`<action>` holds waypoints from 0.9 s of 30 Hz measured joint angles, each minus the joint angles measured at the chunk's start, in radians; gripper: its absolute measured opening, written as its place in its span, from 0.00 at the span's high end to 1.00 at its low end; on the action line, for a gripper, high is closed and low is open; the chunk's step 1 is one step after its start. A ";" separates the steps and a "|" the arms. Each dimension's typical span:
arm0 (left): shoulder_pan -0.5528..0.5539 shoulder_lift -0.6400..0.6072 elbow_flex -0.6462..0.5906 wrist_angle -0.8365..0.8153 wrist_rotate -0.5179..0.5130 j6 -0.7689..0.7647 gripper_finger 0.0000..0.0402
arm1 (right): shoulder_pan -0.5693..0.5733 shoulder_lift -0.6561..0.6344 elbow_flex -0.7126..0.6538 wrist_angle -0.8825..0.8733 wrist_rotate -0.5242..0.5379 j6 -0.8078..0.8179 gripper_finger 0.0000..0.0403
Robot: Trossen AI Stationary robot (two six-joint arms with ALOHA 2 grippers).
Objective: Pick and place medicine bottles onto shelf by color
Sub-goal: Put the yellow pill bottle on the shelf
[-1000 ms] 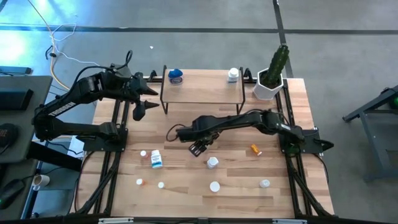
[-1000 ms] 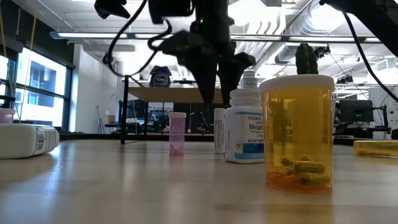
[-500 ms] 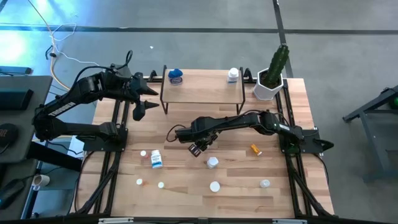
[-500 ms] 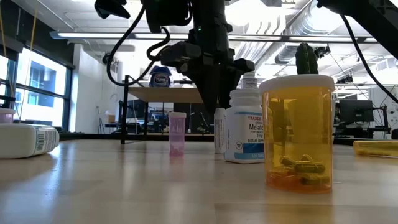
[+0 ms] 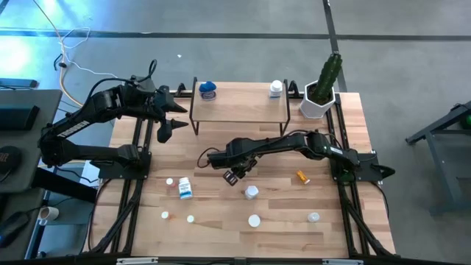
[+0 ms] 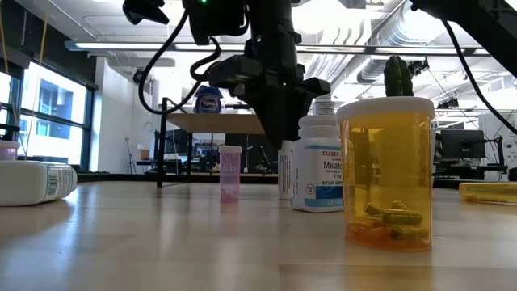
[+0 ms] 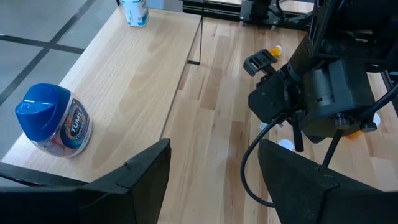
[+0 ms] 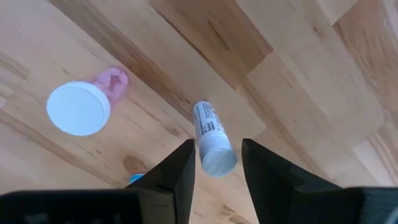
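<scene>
The shelf [image 5: 239, 110] stands at the far edge of the surface [image 5: 280, 221], and everything else is placed from it. On its top board a blue-lidded jar [image 5: 208, 90] sits at the left end and a white bottle [image 5: 276, 89] at the right end; the long stretch of board between them is bare. Just right of the shelf, at the surface's far right corner, stands a white pot with a green plant [image 5: 321, 92].

The right pincer [image 5: 234, 177] hangs in front of the shelf, near the middle of the surface, pointing down. Its fingers [image 8: 180, 171] stand narrowly apart on either side of a small white vial [image 8: 211, 146], close to its cap; whether they press it cannot be told. A pink bottle with a white cap [image 8: 84, 106] stands just beside that vial.

The left pincer [image 5: 165, 129] waits off the shelf's left end, above the surface's left edge, its jaws part open and holding nothing.

Farther from the shelf, toward the near edge, lie the other bottles, well apart: a white blue-labelled bottle [image 5: 185, 188] on its side, a white-capped one [image 5: 252, 192], an orange vial [image 5: 302, 177] lying right of the pincer, and smaller ones [image 5: 254, 220] along the front. Bare wood lies between the shelf legs and the right pincer.
</scene>
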 joint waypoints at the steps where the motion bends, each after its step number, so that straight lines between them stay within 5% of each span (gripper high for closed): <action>1: 0.000 0.000 0.000 0.000 0.000 0.000 0.43 | -0.001 0.000 0.000 -0.003 0.001 0.001 0.70; 13: 0.000 0.000 0.000 0.000 0.000 0.000 0.43 | -0.006 0.010 0.000 -0.023 -0.025 -0.029 0.86; 27: 0.000 0.000 0.000 0.000 0.000 0.000 0.43 | -0.029 -0.086 0.002 -0.077 -0.052 -0.126 0.84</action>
